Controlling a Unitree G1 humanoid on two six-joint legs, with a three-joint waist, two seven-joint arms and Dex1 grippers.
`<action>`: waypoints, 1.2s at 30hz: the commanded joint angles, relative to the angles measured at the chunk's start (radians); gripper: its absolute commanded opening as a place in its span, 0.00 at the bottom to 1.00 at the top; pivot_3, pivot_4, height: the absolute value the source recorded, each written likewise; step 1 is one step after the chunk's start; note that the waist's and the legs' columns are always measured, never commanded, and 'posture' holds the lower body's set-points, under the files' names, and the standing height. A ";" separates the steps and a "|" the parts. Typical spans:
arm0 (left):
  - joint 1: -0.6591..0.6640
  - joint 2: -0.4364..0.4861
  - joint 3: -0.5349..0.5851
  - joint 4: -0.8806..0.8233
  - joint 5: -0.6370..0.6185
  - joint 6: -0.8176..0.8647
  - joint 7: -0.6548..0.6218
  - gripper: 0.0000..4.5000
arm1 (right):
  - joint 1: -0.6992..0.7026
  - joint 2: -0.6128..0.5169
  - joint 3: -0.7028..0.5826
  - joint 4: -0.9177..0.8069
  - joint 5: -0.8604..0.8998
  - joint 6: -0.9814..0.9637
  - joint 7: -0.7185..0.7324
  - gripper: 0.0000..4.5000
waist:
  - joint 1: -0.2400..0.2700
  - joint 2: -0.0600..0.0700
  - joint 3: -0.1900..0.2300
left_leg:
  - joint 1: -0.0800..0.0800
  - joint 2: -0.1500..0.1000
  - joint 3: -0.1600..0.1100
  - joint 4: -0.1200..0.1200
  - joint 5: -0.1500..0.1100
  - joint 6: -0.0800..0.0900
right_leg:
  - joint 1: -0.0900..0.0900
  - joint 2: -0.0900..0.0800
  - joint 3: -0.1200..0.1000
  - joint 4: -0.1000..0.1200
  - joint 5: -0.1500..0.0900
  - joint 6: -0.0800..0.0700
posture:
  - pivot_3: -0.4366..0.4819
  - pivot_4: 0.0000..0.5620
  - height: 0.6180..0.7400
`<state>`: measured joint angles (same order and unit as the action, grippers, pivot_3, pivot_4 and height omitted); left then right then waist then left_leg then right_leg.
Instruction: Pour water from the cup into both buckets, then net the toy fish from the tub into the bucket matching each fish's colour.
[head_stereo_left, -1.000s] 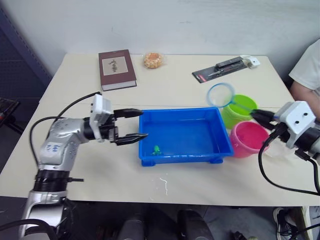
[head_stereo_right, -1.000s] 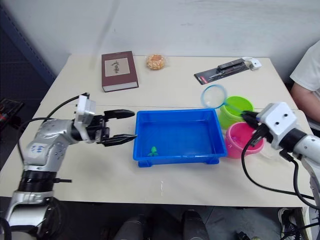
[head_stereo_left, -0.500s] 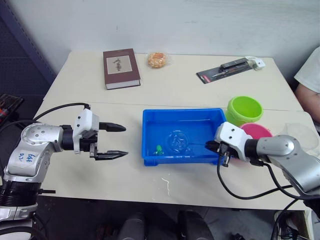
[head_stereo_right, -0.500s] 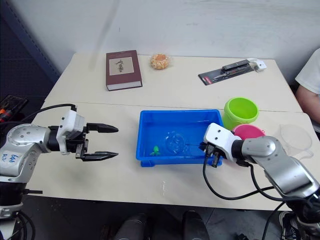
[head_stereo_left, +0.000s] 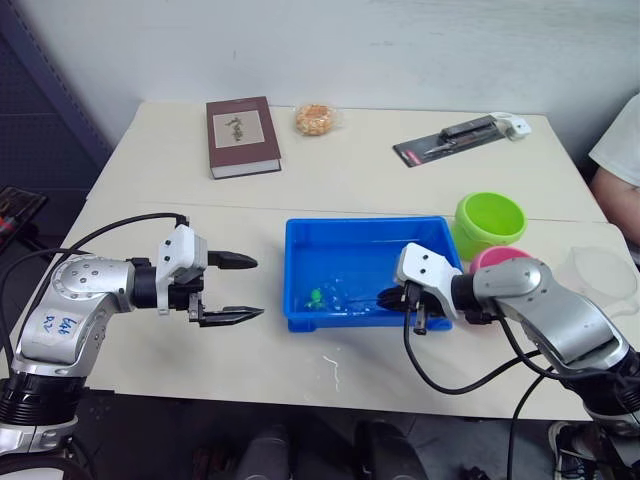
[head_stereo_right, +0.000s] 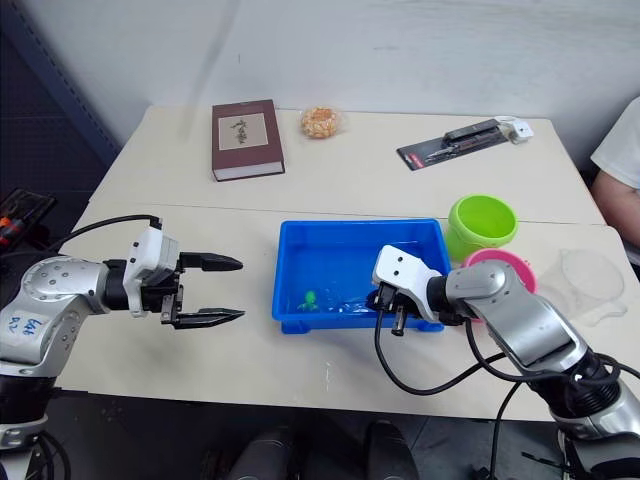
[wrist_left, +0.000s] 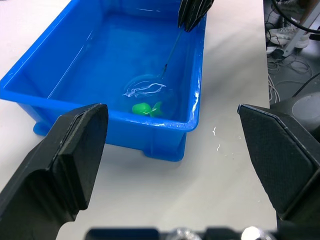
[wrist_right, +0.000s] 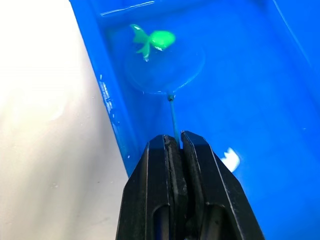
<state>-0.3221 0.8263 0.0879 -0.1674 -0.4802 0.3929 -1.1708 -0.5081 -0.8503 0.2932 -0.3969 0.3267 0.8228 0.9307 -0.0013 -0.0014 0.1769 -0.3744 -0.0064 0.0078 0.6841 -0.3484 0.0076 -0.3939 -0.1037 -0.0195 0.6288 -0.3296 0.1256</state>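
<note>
Net dipped in the tub beside a green fish, held by the right end effector.

The net (wrist_right: 162, 70) lies under the water in the blue tub (head_stereo_left: 300, 240), its hoop right by the green toy fish (wrist_right: 154, 39) near the tub's front left corner; whether the fish is inside the hoop cannot be told. The right end effector (wrist_right: 172, 145) is clamped on the net's thin handle over the tub's front wall. The pink bucket (head_stereo_left: 492, 258) stands just right of the tub, the green bucket (head_stereo_left: 490, 222) behind it, the clear cup (head_stereo_left: 605, 280) farther right on the bench (head_stereo_left: 330, 170). The left end effector (head_stereo_left: 240, 288) hovers left of the tub, fingers spread and empty. At the bench's back lie a book (head_stereo_left: 242, 136), a snack (head_stereo_left: 314, 119) and a packaged tool (head_stereo_left: 455, 138).
</note>
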 joint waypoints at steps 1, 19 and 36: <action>-0.018 -0.015 0.030 -0.022 -0.044 0.016 0.014 0.99 | 0.012 0.005 -0.128 -0.038 0.084 0.043 0.005 0.00 | 0.000 0.000 0.000 | 0.000 0.000 0.000 0.000 0.000 0.000 | 0.000 0.000 0.000 0.000 0.000 0.000 | 0.48 0.27 0.99; -0.184 -0.206 -0.026 0.047 -0.085 -0.002 0.052 0.99 | 0.380 0.114 -0.561 -0.141 0.199 -0.009 -0.183 0.00 | 0.003 -0.001 0.000 | 0.000 -0.001 0.000 0.000 0.000 0.000 | 0.001 0.004 0.000 0.001 0.000 0.000 | 0.48 0.27 0.99; -0.291 -0.329 -0.073 0.175 -0.038 -0.083 0.067 0.99 | 0.574 0.034 -0.978 -0.201 0.367 0.024 -0.212 0.00 | 0.004 -0.001 0.000 | 0.001 -0.001 0.000 0.000 0.000 0.000 | 0.001 0.005 0.001 0.001 0.000 0.000 | 0.48 0.27 0.99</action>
<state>-0.6022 0.4994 -0.0059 0.0206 -0.5066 0.3241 -1.1071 0.0569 -0.8004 -0.6362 -0.6091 0.7219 0.8926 0.7232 0.0032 -0.0019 0.1766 -0.3738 -0.0072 0.0082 0.6844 -0.3482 0.0079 -0.3926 -0.0983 -0.0189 0.6299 -0.3294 0.1260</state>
